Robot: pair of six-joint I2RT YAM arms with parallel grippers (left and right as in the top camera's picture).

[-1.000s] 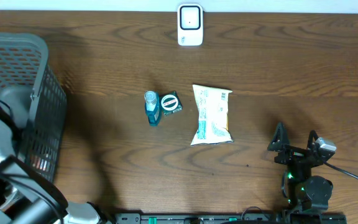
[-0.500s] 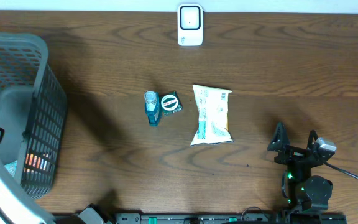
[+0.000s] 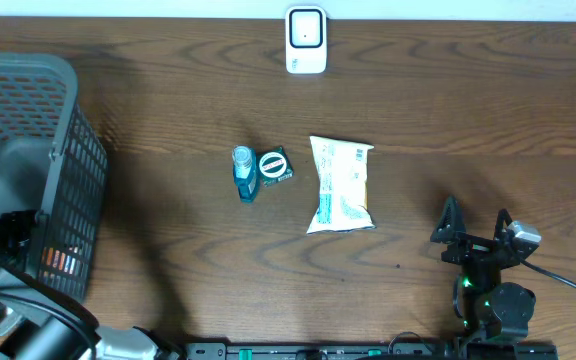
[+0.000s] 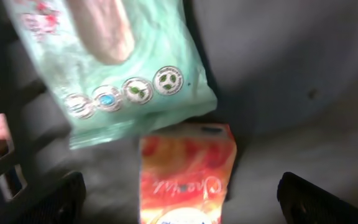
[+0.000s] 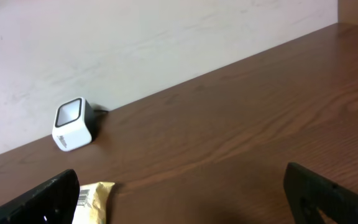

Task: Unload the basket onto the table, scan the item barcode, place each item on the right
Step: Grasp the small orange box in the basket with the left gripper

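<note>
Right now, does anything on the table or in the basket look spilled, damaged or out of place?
Nothing stands out. The blue bottle, green item and snack pack look intact mid-table, the scanner sits at the far edge, and the basket holds a green pouch and orange box. No spill visible.

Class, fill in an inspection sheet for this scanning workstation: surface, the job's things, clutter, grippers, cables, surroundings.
Surface: brown wooden table.
Job's things: white scanner at the far edge; blue bottle, green pack and white packet mid-table; grey basket holding a mint pouch and orange box.
Clutter: nothing seen.
Grippers: left gripper open above the orange box; right gripper open, empty, near the front edge.
Cables: black cable running from behind the right gripper.
Surroundings: pale wall behind the table.
</note>
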